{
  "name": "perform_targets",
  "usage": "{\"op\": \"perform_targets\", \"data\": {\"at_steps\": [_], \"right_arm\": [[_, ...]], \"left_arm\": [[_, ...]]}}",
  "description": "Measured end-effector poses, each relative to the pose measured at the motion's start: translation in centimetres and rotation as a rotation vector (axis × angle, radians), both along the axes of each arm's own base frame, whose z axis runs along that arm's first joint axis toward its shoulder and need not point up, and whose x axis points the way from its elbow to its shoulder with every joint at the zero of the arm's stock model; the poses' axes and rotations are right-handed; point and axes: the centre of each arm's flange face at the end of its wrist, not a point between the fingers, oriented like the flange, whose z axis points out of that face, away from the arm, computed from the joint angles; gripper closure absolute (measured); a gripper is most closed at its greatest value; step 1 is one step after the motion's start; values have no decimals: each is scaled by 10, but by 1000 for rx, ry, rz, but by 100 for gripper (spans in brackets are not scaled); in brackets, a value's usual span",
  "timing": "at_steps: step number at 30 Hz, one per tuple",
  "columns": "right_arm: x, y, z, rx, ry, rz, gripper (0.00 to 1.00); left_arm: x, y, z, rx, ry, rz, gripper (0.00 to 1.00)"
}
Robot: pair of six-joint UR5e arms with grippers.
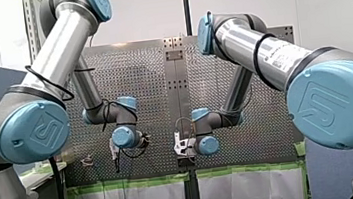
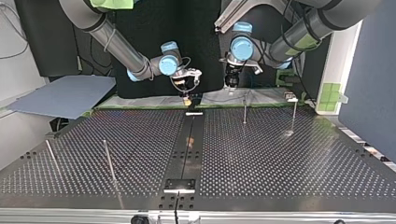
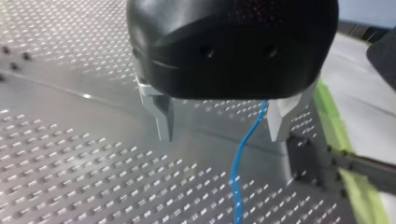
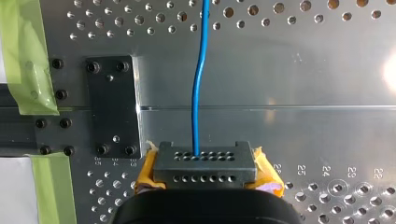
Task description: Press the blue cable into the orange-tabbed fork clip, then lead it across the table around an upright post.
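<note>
Blue cable (image 4: 198, 93) runs from a grey perforated block (image 4: 205, 164) toward twelve o'clock of my right gripper (image 4: 205, 179), whose yellow pads (image 4: 264, 169) clamp that block. My left gripper (image 3: 220, 135) holds its metal fingers (image 3: 162, 119) apart, the cable loose between them, nearer the three o'clock one. An upright post (image 2: 244, 111) stands at the top view's three o'clock.

Under my right hand (image 4: 205, 164) spreads the perforated metal desk (image 4: 303, 70). A black plate (image 4: 112, 107) is bolted flat on it beside the hand, green tape (image 4: 28, 56) just past that. The blue cable (image 4: 200, 84) runs over it ahead of the hand.
</note>
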Motion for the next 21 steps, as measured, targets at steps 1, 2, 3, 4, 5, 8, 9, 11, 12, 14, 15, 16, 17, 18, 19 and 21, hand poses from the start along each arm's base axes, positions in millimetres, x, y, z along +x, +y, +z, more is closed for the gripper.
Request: {"op": "perform_targets", "data": {"at_steps": [1,2,3,4,5,8,9,11,12,14,15,16,17,18,19,21], "right_arm": [[0,0,0,0,0,0,100],[0,0,0,0,0,0,100],[0,0,0,0,0,0,100],[0,0,0,-1,0,0,100],[0,-1,0,-2,-1,0,100],[0,-1,1,-3,-3,0,100],[0,-1,1,-3,-3,0,100],[1,-1,1,-4,-3,0,100],[1,-1,1,-5,-4,0,100],[1,-2,2,-6,-5,0,100],[2,-2,2,-6,-5,0,100],[2,-2,2,-6,-5,0,100],[2,-1,2,-6,-5,1,100],[2,-1,2,-6,-5,1,100],[2,-1,2,-6,-5,2,100],[2,-1,2,-7,-5,2,100]], "left_arm": [[0,-3,-3,-1,3,-4,1],[0,-5,-5,-4,5,-6,1],[1,-7,-6,-10,5,-7,1],[2,-9,-7,-15,5,-7,1],[3,-10,-7,-21,5,-7,1],[6,-11,-8,-34,3,-3,1],[7,-11,-8,-39,2,0,1],[10,-12,-10,-48,1,6,1],[13,-13,-12,-52,1,10,1],[18,-13,-16,-54,2,16,1],[21,-14,-19,-51,5,23,1],[23,-13,-23,-49,7,30,1],[24,-12,-26,-47,10,38,1],[25,-11,-30,-44,11,49,1],[27,-10,-33,-43,8,56,1],[33,-11,-34,-44,-4,66,1]]}}
